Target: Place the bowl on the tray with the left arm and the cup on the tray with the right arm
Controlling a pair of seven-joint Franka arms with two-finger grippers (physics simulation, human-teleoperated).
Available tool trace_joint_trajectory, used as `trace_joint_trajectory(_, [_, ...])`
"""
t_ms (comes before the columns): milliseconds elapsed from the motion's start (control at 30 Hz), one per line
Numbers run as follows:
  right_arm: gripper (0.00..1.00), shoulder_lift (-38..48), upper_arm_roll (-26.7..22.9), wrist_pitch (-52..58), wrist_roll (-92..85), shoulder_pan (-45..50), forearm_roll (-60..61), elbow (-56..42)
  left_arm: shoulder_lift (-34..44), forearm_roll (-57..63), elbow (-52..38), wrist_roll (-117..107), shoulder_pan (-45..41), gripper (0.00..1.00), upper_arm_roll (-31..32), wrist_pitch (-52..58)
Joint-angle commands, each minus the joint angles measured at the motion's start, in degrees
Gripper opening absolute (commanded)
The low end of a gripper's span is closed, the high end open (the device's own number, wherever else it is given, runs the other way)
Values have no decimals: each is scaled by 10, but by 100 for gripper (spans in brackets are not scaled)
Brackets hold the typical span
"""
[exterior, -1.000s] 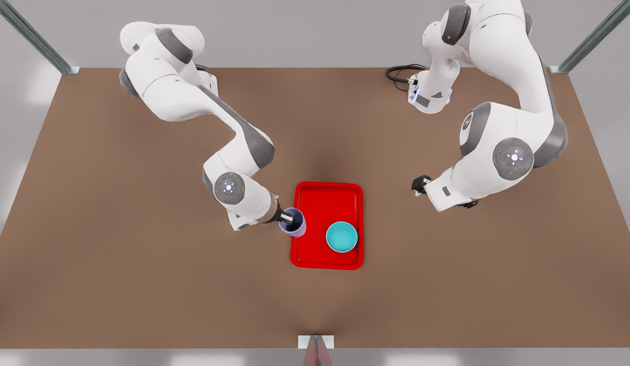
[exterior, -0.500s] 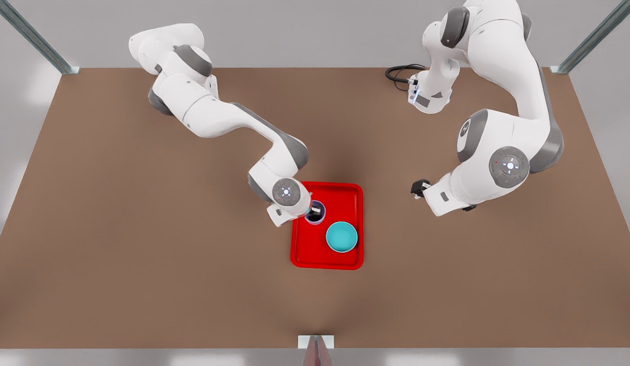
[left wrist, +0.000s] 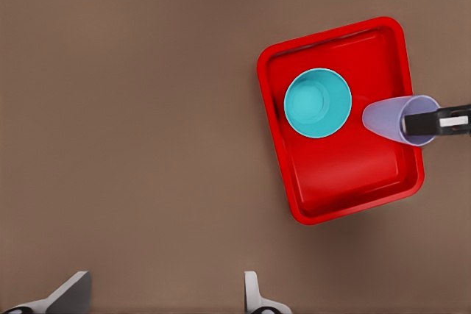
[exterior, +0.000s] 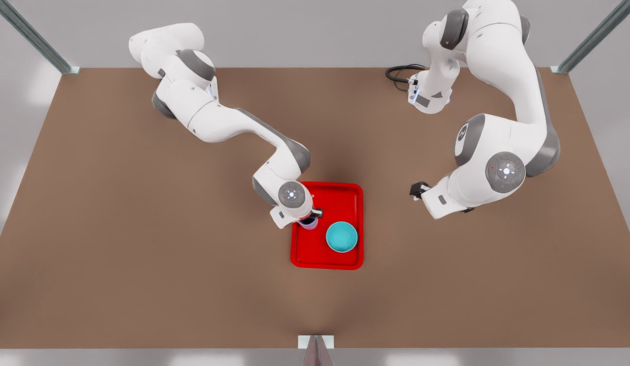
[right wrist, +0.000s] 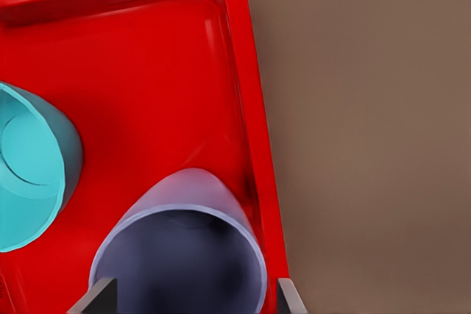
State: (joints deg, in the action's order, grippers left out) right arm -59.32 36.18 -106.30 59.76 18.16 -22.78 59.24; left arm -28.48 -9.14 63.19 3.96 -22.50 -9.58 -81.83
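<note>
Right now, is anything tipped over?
Nothing tipped or spilled. Teal bowl upright in the red tray; lavender cup at the right gripper, close to the rim. Left gripper waits open off the tray.

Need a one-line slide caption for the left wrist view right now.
Left wrist view: teal bowl on the red tray, the other arm's claw open at the lavender cup on the tray.

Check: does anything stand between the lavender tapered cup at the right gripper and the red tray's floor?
Nothing visible does. The lavender tapered cup at the right gripper is on bare floor of the red rectangular tray, near its rim. The teal round bowl sits beside it, apart. The left gripper waits off the tray.
</note>
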Motion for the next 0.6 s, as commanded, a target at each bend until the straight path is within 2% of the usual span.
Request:
trace_joint_trajectory(0, [100, 0, 0, 0, 0, 0, -1, 0, 0, 0, 0, 0, 0, 100, 0, 0])
trace_joint_trajectory(133, [100, 63, 6, 20, 1, -30, 21, 2, 0, 0, 0, 1, 0, 100, 0, 0])
trace_joint_trajectory(167, [100, 99, 14, 29, -2, -46, 21, 6, 0, 0, 0, 1, 0, 100, 0, 1])
trace_joint_trajectory(200, [100, 175, 1, 36, -11, -84, 41, 61, 0, 0, 0, 1, 0, 100, 0, 1])
trace_joint_trajectory(233, [100, 237, -47, 41, -24, -98, 63, 99, 0, 0, 0, -7, 0, 100, 0, 5])
trace_joint_trajectory(267, [100, 328, -140, 75, -128, -116, 143, 145, 0, 2, -1, -11, 0, 100, 0, 5])
trace_joint_trajectory(300, [100, 411, -254, 142, -275, -127, 230, 177, 0, 4, -1, -11, 0, 100, -4, 6])
trace_joint_trajectory(333, [100, 485, -267, 141, -337, -184, 253, 243, 0, 4, -1, -11, 0, 100, -6, 7])
trace_joint_trajectory(367, [100, 511, -289, 180, -395, -222, 259, 258, 0, 4, -1, -11, 0, 100, -6, 8])
trace_joint_trajectory(400, [100, 512, -352, 208, -501, -221, 283, 255, 1, 4, -1, -11, 0, 100, -6, 9])
trace_joint_trajectory(467, [100, 504, -357, 255, -514, -217, 281, 221, 2, 4, -1, -10, 0, 100, -6, 10])
trace_joint_trajectory(567, [100, 479, -352, 253, -514, -214, 280, 205, 1, 4, -1, -10, 0, 100, -6, 10])
